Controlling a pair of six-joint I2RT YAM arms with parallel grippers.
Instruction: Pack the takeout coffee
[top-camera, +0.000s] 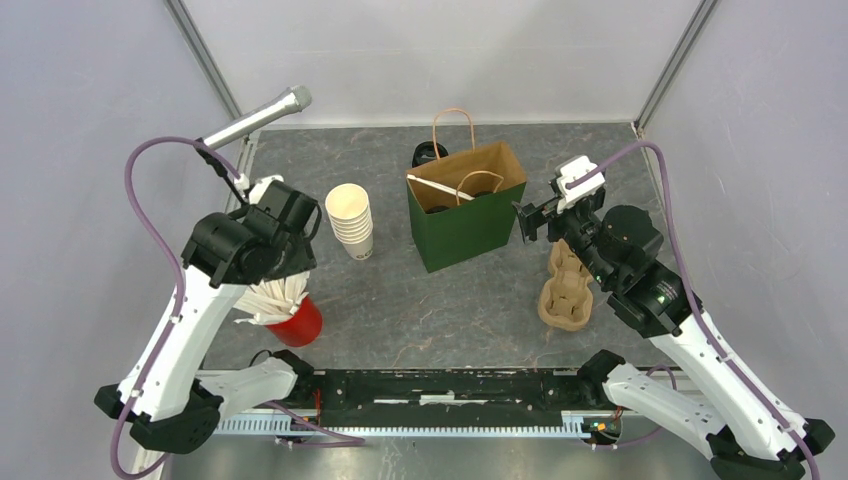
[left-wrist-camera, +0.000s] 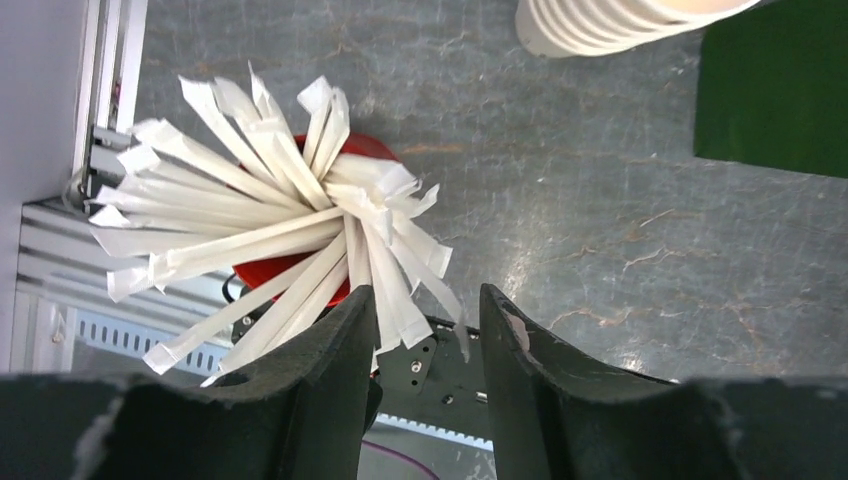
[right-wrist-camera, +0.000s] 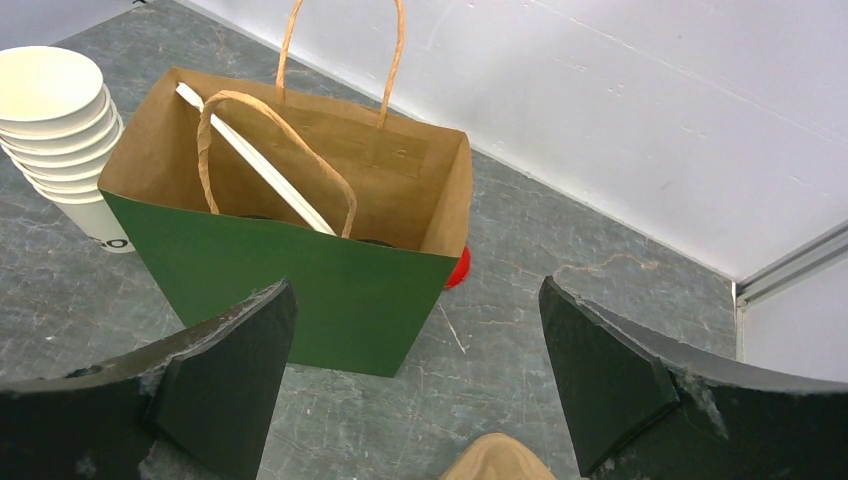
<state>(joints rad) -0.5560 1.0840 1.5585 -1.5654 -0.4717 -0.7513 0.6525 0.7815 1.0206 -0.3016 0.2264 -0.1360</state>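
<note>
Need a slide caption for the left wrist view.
Left end effector, jaws apart, over paper-wrapped white sticks fanned from a red cup.

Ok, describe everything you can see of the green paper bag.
The green paper bag stands upright and open on the table, green outside, brown kraft inside. Of its two tan handles, one stands up and the other droops into the mouth. A white wrapped stick leans inside, with dark shapes below it too hidden to identify. The cup stack stands to its left and a cardboard carrier to its right, neither touching it.
</note>
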